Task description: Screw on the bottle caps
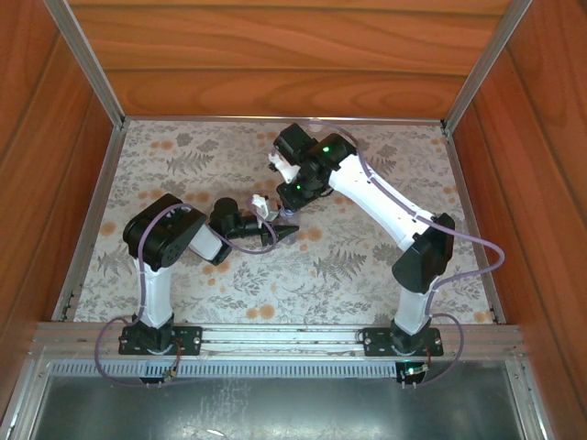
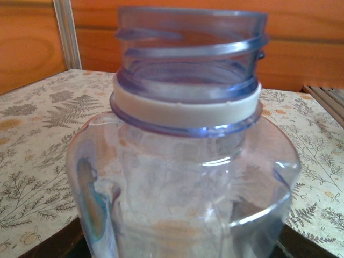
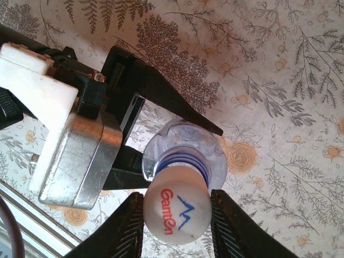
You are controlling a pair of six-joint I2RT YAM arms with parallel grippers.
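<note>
Over fern-print cloth (image 3: 279, 80), right fingers (image 3: 126, 228) pinching white cap (image 3: 176, 210) above lilac bottle (image 3: 185, 142) clamped in left fingers (image 3: 172, 105).

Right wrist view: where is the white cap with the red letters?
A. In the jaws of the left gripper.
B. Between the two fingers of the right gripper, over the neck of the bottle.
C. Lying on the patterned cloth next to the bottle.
B: the white cap sits between the two fingers of the right gripper, and the blue threaded neck of the bottle shows just beyond it.
</note>
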